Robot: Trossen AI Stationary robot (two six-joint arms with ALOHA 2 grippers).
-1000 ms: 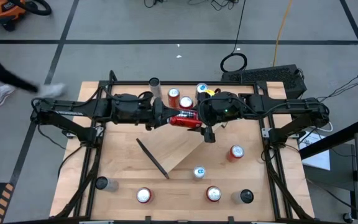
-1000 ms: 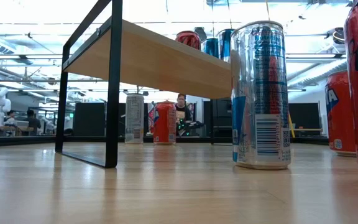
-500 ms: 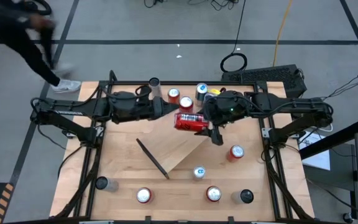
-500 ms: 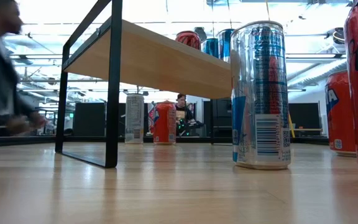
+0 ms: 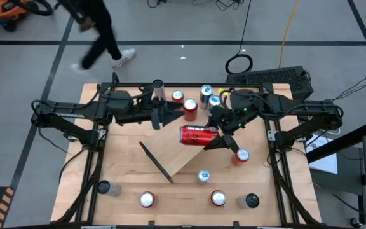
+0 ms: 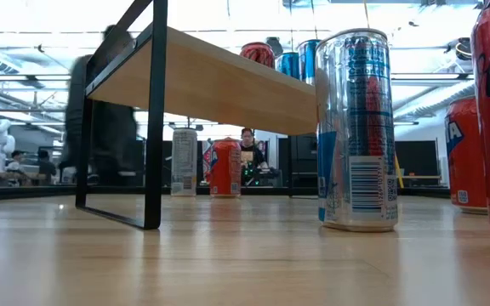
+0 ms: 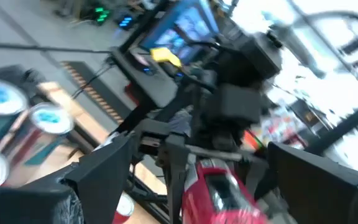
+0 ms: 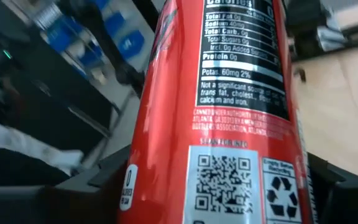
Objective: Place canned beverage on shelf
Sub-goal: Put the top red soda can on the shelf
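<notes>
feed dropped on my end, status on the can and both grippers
Right gripper shut on red can, can sideways above shelf. Left gripper open, clear of can. Three upright cans crowd shelf's far end.

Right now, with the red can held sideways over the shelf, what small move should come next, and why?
Probably bring the left gripper over to grip the free end of the red can. The right gripper holds it lying sideways above the shelf, while the left gripper stands open and clear of it, beside the upright cans at the shelf's far end.
</notes>
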